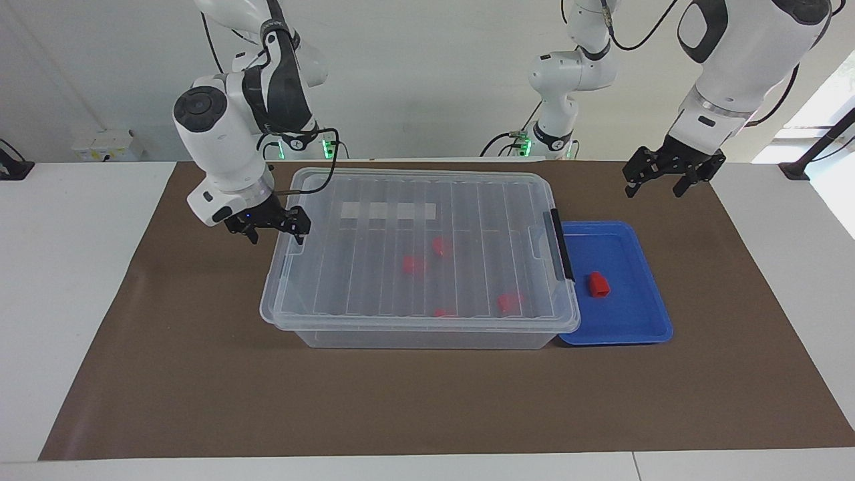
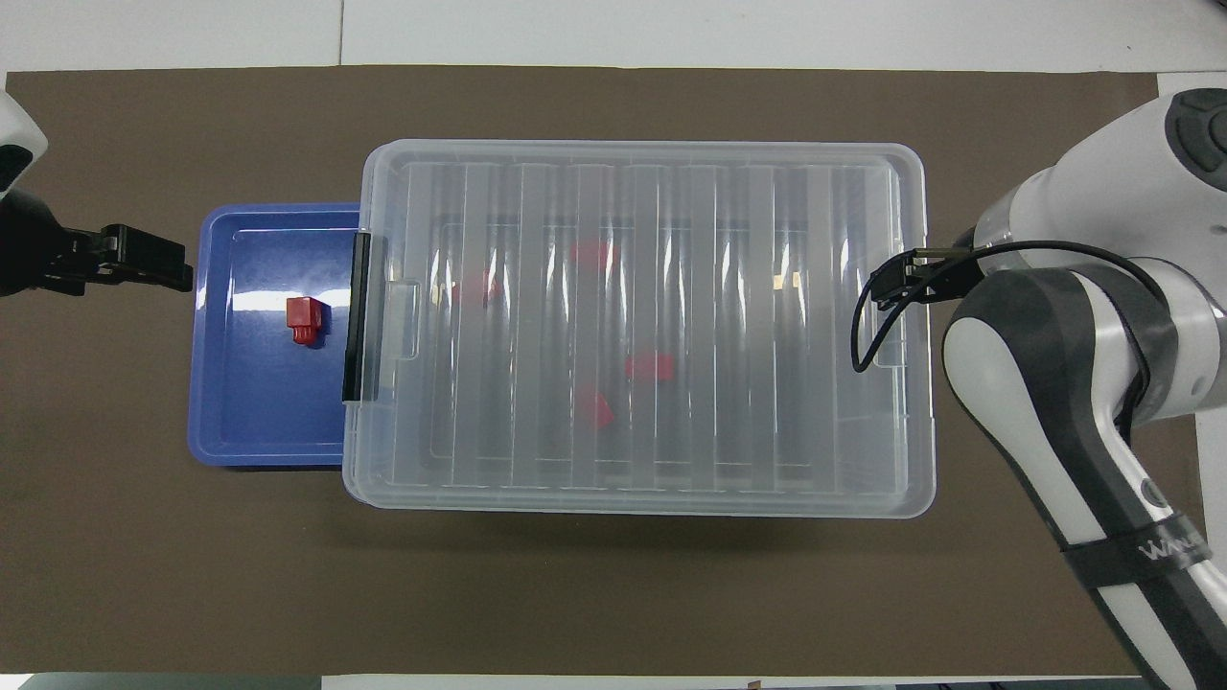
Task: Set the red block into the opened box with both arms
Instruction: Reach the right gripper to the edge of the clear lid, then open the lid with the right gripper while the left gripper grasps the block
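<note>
The red block (image 1: pixel 598 284) lay in the blue tray (image 1: pixel 641 327) beside the lidded box (image 1: pixel 421 267). The right gripper (image 1: pixel 274 232) hung open and empty over the box's end rim. The left gripper (image 1: pixel 658 182) waited open, empty, over the mat (image 1: pixel 200 374)

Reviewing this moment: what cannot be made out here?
- Overhead view: the right pincer is partly covered by its own arm.
- Both views: the red pieces inside the box are blurred by the ribbed lid.
- Overhead view: the left pincer is partly cut by the edge.
</note>
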Robot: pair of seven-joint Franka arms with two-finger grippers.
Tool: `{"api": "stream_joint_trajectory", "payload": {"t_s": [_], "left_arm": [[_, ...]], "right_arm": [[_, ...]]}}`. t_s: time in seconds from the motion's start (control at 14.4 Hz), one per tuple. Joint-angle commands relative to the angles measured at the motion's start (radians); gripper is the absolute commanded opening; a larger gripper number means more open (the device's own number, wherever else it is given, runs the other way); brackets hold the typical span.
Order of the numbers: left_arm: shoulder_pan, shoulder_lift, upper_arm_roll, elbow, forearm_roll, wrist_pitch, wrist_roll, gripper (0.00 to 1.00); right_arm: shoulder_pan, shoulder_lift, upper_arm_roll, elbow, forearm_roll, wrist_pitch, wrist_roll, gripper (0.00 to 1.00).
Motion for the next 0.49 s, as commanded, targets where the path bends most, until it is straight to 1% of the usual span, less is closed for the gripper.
{"api": "stream_joint_trajectory", "payload": {"t_s": [0.0, 0.21, 0.42], "left_arm": [[-0.011, -0.028, 0.006, -0.025, -0.018, -0.005, 0.009, 1.00], [-0.003, -0.029, 0.006, -0.035, -0.018, 0.002, 0.012, 1.00], [0.000, -0.043, 0.006, -0.090, -0.018, 0.082, 0.020, 1.00]], "right_arm": [[-0.011, -0.049, 0.000, -0.073, 0.008, 0.018, -0.061, 1.00], [-0.012, -0.058, 0.000, -0.090, 0.002, 0.024, -0.081, 1.00], [-0.015, -0.063, -0.002, -0.102, 0.002, 0.027, -0.086, 1.00]]}}
